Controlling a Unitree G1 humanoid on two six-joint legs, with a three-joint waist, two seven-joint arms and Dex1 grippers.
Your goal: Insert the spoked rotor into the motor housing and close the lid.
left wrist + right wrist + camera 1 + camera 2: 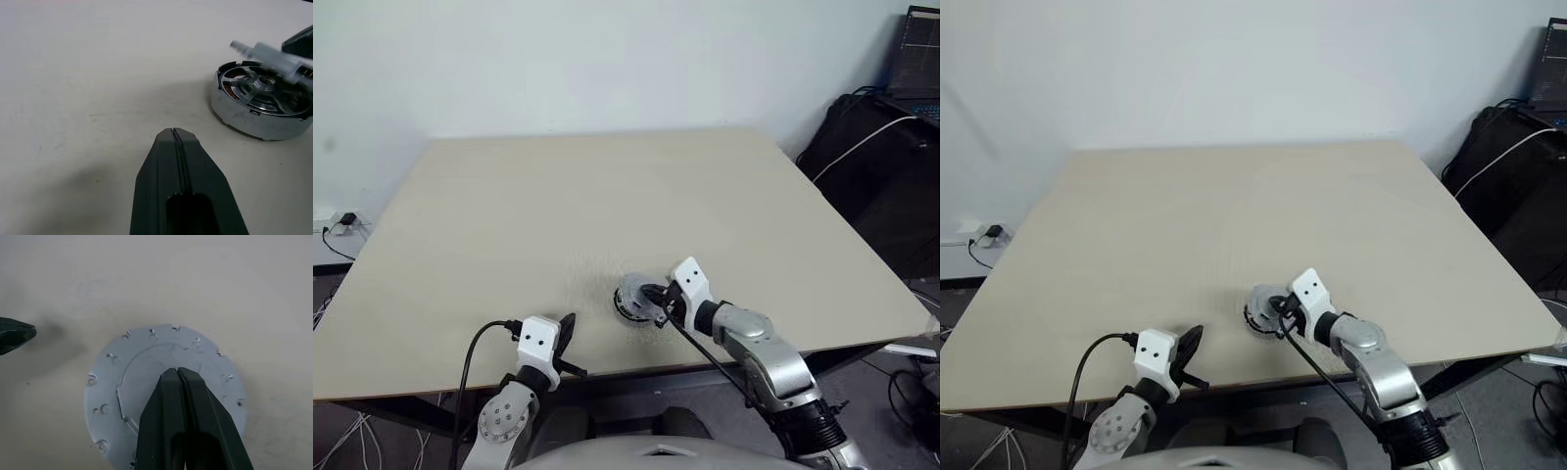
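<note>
Starting at L: left gripper (566,331) hangs over the near edge of the table (509,215), fingers pressed together, holding nothing, well short of the parts.

Just to its R, near the table's front edge, sits the motor housing (254,115). The spoked rotor (254,90) is already seated inside it, w/ copper windings showing through the gaps between spokes. So the insert step looks done.

Further R: right gripper (656,302) is over the housing, fingers shut, apparently pinching the lid (146,362) by its near rim. The lid is above the housing, tilted, not seated.

Step in hand, by my read: closing the lid. Next move needs the lid levelled and centred on the rotor hub, then lowered flat. If it goes down tilted it could catch on the rim.

Views differ:
- L wrist cam gives the side look: rotor in place, lid edge-on w/ a gap under it.
- R wrist cam sees the lid's flat face w/ small marks round the edge, which hides the housing. It also catches the left gripper's tip off to one side.
- Head cams give layout but not the gap.
</note>
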